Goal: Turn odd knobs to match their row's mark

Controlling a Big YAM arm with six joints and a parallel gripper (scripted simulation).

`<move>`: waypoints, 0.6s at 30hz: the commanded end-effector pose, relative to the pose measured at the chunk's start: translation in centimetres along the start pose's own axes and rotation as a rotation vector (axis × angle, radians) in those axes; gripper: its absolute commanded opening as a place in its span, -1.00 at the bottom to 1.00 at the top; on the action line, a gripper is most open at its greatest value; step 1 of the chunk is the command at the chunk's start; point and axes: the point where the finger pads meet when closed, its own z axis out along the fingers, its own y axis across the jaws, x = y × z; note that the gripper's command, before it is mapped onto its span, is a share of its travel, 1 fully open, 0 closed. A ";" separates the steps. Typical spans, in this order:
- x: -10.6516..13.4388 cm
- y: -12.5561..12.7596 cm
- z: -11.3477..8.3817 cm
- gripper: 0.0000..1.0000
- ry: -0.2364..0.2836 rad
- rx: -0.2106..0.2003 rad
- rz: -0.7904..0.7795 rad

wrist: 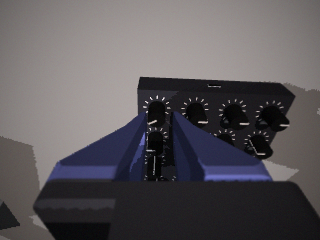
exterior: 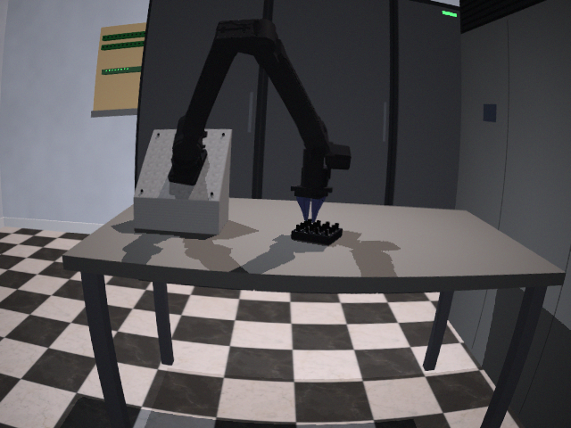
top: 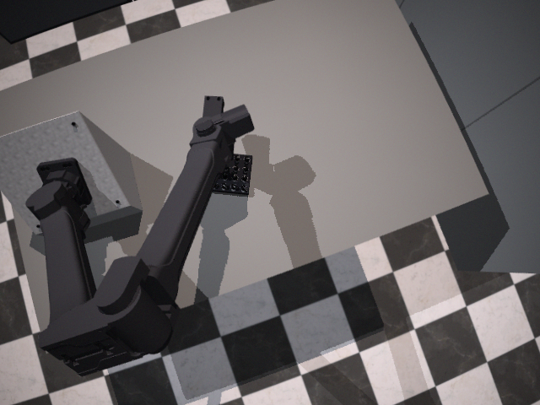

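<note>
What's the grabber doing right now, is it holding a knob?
Gripper: open just a little, holding nothing.

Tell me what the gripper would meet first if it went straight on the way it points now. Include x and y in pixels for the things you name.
Likely a knob in the left column of the knob box [top: 250, 174] [exterior: 317, 237] [wrist: 230, 87]: the gripper [exterior: 310, 219] [wrist: 159, 119] points down there. Depth is unclear, so I can't settle A1 [wrist: 156, 110] or B1 [wrist: 155, 142].
</note>
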 end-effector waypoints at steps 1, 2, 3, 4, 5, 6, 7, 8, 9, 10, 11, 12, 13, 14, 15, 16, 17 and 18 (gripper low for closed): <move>-0.1 -0.6 -0.2 -0.62 -0.009 0.016 0.008; -0.1 -0.6 -0.2 -0.62 -0.009 0.016 0.008; -0.1 -0.6 -0.2 -0.62 -0.009 0.016 0.008; -0.1 -0.6 -0.2 -0.62 -0.009 0.016 0.008; -0.1 -0.6 -0.2 -0.62 -0.009 0.016 0.008; -0.1 -0.6 -0.2 -0.62 -0.009 0.016 0.008; -0.1 -0.6 -0.2 -0.62 -0.009 0.016 0.008; -0.1 -0.6 -0.2 -0.62 -0.009 0.016 0.008; -0.1 -0.6 -0.2 -0.62 -0.009 0.016 0.008; -0.1 -0.6 -0.2 -0.62 -0.009 0.016 0.008; -0.1 -0.6 -0.2 -0.83 -0.009 0.016 0.008; -0.1 -0.6 -0.2 -0.83 -0.008 0.016 0.008; -0.1 -0.6 -0.2 -0.83 -0.009 0.016 0.008; -0.1 -0.6 -0.2 -0.83 -0.009 0.016 0.008; -0.1 -0.6 -0.2 -0.83 -0.009 0.016 0.008; -0.1 -0.6 -0.2 -0.83 -0.009 0.016 0.008; -0.1 -0.6 -0.2 -0.83 -0.009 0.016 0.008; -0.1 -0.6 -0.2 -0.83 -0.009 0.016 0.008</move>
